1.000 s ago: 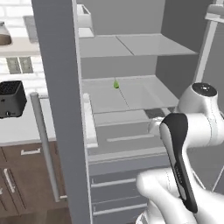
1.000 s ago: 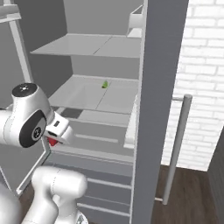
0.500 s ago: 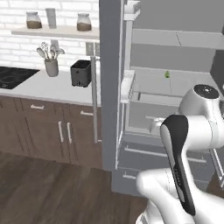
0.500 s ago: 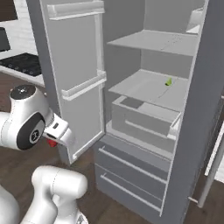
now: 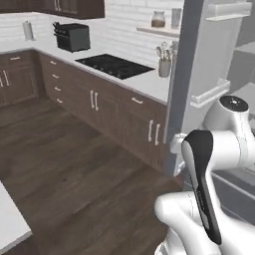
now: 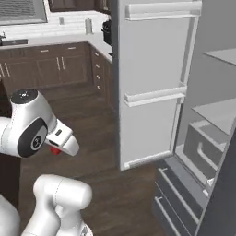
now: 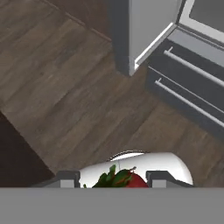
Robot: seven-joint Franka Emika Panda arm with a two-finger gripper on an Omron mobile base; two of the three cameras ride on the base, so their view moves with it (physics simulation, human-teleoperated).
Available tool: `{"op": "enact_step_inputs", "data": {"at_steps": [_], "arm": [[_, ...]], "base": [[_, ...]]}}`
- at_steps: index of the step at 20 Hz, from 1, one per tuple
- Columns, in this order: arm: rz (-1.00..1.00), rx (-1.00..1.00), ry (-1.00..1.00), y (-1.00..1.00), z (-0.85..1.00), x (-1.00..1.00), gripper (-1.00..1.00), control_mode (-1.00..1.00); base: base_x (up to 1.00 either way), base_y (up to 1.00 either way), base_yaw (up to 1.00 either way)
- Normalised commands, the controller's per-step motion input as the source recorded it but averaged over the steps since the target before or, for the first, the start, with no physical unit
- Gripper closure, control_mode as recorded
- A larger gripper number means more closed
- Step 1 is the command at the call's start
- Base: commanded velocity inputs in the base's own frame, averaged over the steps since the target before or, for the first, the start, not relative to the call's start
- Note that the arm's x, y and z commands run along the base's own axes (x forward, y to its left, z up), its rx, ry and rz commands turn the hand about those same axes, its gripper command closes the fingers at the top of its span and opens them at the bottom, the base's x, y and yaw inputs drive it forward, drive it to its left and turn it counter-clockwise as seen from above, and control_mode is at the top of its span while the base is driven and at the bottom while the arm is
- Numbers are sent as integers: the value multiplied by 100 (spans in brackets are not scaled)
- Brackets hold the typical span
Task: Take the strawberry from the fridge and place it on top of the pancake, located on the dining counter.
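Your fingers (image 7: 113,178) are closed on the strawberry (image 7: 124,180), its red body and green leaves sitting between the two dark tips. You can see a red speck under the hand in the right base view too. Below lies dark wood floor (image 7: 65,87). The fridge (image 6: 156,83) stands open beside you, door swung out, grey drawers (image 7: 188,87) at its foot

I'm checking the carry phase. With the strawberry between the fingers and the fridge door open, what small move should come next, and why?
Probably keep turning the base away from the fridge toward the dining counter, whose white corner shows at lower left in the left base view. The gripper appears shut on the strawberry over bare wood floor, so the pick looks done; the pancake is not in sight yet.
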Motion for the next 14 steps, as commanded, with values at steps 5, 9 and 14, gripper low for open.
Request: {"op": "enact_step_inputs", "data": {"at_steps": [5,9,14], "arm": [[0,0,0,0,0,0,100,100],[0,0,0,0,0,0,100,100],[0,0,0,0,0,0,100,100]], "base": [[-84,4,77],[-97,54,54],[-63,96,45]]}}
